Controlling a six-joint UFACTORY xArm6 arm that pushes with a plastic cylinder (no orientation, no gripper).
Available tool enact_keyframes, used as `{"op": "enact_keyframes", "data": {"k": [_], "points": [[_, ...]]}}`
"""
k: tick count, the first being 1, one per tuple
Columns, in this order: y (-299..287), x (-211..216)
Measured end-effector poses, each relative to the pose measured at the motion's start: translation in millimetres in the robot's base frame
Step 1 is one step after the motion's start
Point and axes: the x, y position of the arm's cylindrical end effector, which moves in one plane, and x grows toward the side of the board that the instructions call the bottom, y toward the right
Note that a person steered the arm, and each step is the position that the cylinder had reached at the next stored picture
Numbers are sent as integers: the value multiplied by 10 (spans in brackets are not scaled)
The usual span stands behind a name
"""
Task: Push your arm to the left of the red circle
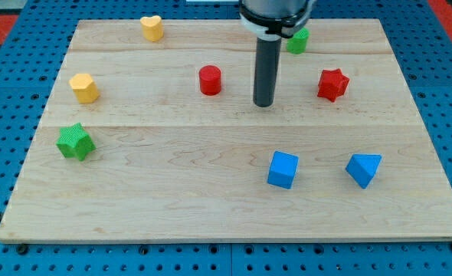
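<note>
The red circle block (210, 80) stands on the wooden board (172, 192), a little left of centre in the upper half. My tip (263, 104) is the lower end of the dark rod that comes down from the view's top. It rests on the board to the right of the red circle and slightly lower, with a clear gap between them. It touches no block.
A red star (332, 84) lies right of the tip. A green block (298, 41) is partly hidden behind the arm's end above the rod. A yellow heart (152, 27), yellow hexagon (83, 87), green star (75, 142), blue cube (283, 169) and blue triangle (363, 169) are spread around.
</note>
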Motion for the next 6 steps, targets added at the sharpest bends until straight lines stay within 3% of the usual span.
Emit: {"op": "enact_keyframes", "data": {"k": [2, 3, 5, 6], "points": [[417, -288], [62, 40], [-1385, -258], [-1573, -461]]}}
